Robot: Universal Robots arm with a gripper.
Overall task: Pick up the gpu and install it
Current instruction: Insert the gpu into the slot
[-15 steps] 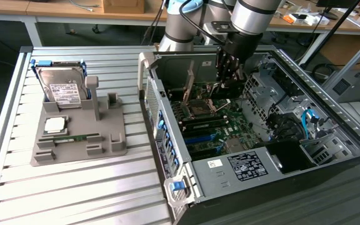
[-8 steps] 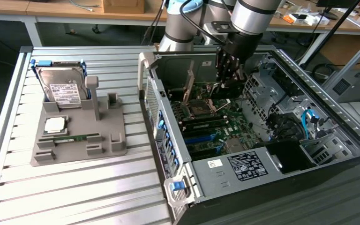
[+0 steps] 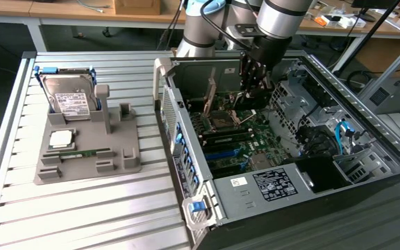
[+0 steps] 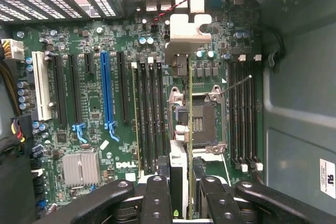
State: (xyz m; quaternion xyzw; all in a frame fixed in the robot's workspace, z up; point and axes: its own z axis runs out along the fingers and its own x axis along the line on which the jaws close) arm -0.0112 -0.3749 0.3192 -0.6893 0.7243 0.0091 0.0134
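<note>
End effector (image 3: 254, 96) was inside the open PC case (image 3: 366, 130), above the motherboard (image 3: 255, 143), clenched on the gpu (image 3: 250, 73). Card was held on edge, up off the board, at the case's far end in the exterior view.

Wrist view: gpu (image 4: 183, 124) ran edge-on between the two fingers (image 4: 156, 198), silver bracket (image 4: 185, 30) at the far end. It hung over the strip between the memory slots (image 4: 151, 114) and the CPU socket (image 4: 206, 121). The blue slot (image 4: 106, 95) and the black slots beside it sat well apart from the card, nothing in them. Heatsink (image 4: 80, 169) and Dell logo (image 4: 126, 164) showed near the board's edge closest to the fingers.

On the slatted table (image 3: 82, 208), at the exterior view's left of the case, a grey fixture (image 3: 89, 151) held the hard drive (image 3: 68, 99) upright in its blue frame, a CPU (image 3: 62, 138) lying flat, and a memory stick (image 3: 82, 154) lying in its groove.
</note>
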